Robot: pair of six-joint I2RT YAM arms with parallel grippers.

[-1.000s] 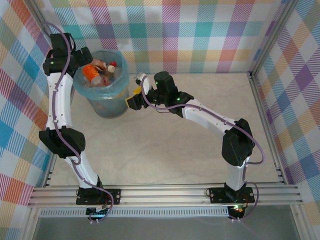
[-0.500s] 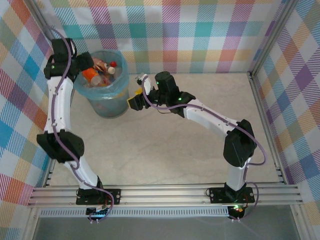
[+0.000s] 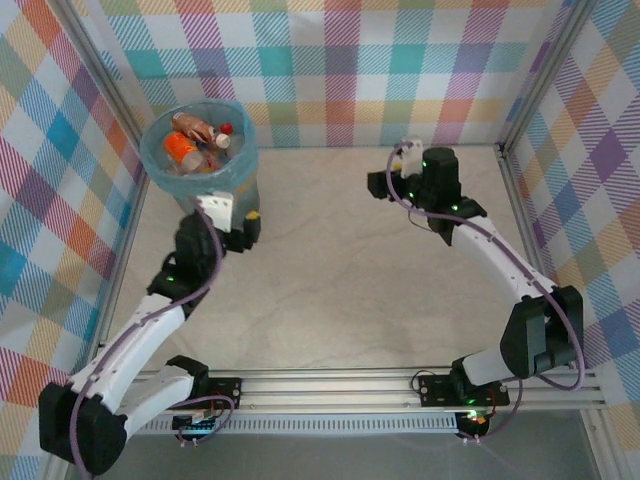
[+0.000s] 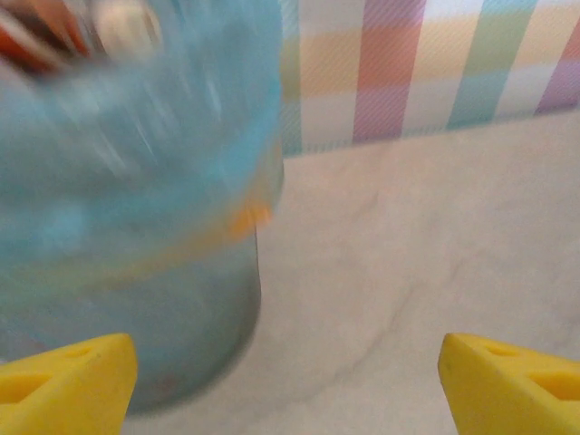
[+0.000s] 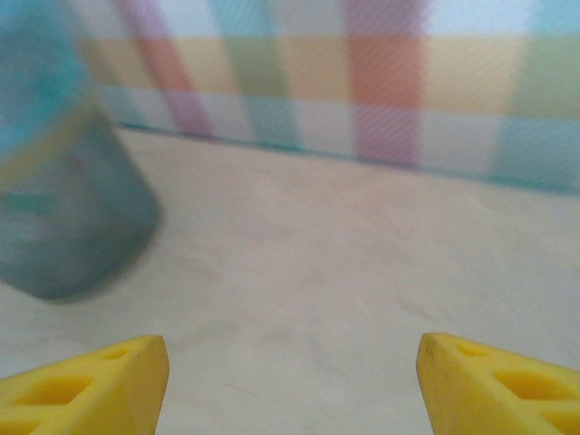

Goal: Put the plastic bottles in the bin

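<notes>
Reading both wrist views, I see each pair of jaws standing apart with nothing between them. Left jaws sit well above the counter (image 3: 330, 260), with the bin (image 4: 136, 227) just ahead and to their left. From the right jaws the bin is well off, ahead and to the left. The plastic bottles (image 3: 195, 140) lie heaped inside the bin, beyond both jaws

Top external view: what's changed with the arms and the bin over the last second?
Both arms pulled away. The left gripper left the left rim of the bin and dropped back to its near side; the right gripper swung from the bin's right side out to the right. Both are open and empty. The bin and the plastic bottles inside stayed put.
</notes>
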